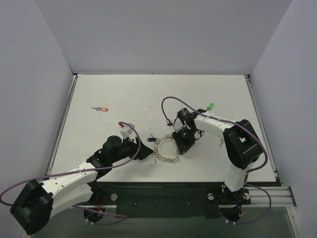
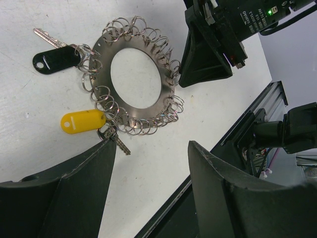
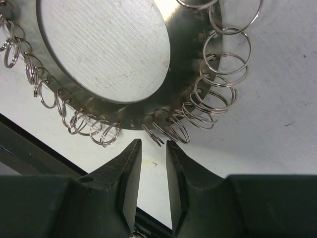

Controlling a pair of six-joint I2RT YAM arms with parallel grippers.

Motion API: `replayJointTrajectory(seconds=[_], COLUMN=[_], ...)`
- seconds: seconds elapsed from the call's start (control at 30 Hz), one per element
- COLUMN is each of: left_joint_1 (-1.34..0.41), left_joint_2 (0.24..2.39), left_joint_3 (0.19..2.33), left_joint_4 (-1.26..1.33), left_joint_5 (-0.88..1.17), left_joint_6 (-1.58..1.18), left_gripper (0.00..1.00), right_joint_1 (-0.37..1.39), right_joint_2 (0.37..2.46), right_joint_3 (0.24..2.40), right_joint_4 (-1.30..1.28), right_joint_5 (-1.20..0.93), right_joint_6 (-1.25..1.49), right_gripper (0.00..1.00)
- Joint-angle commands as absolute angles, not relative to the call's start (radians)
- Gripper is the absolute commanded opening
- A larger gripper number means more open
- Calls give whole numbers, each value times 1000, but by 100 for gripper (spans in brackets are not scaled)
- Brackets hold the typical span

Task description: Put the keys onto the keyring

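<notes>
The keyring (image 1: pixel 167 150) is a flat silver hoop edged with many small split rings, lying on the white table between my grippers. In the left wrist view a black-headed key (image 2: pixel 55 59) and a yellow-headed key (image 2: pixel 81 121) hang from rings on the keyring (image 2: pixel 101 69). A red-headed key (image 1: pixel 100 108) lies loose at the far left, a green-headed key (image 1: pixel 210 106) at the back right. My left gripper (image 1: pixel 147 153) (image 2: pixel 151 148) stands wide open just left of the hoop, holding nothing. My right gripper (image 1: pixel 179 148) (image 3: pixel 153 145) is at the hoop's (image 3: pixel 185 59) right rim, jaws narrowly apart and empty, tips just short of a split ring.
The table's black front rail (image 2: pixel 237 144) runs close in front of the hoop. Purple cables (image 1: pixel 171 101) loop over both arms. Grey walls (image 1: pixel 29 99) close in the table on three sides.
</notes>
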State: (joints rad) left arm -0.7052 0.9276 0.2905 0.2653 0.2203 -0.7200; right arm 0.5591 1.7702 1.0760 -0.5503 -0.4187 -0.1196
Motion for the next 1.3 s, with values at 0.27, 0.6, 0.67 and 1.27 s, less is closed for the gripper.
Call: replayJointTrajectory(seconds=[0.27,0.6,0.67,1.27], left_joint_1=[-707,-707,-709,-707], left_joint_2=[922,913,908,885], left_joint_3=[313,311,311,307], left_joint_4=[293,287,285,279], left_joint_5=[229,230,229,229], left_joint_6=[-712,-713,-710,-710], left_gripper=[70,70,70,69], right_joint_1=[577,581,583,586], right_joint_2=[1802,1819,1825,1825], right_joint_3=[1127,1138,1143,1158], right_joint_4=[-626,-644,-649,-669], right_joint_5=[-402,-417,-419,-466], right_joint_6=[-150,-167,-169,-201], right_gripper=[20,17,17,0])
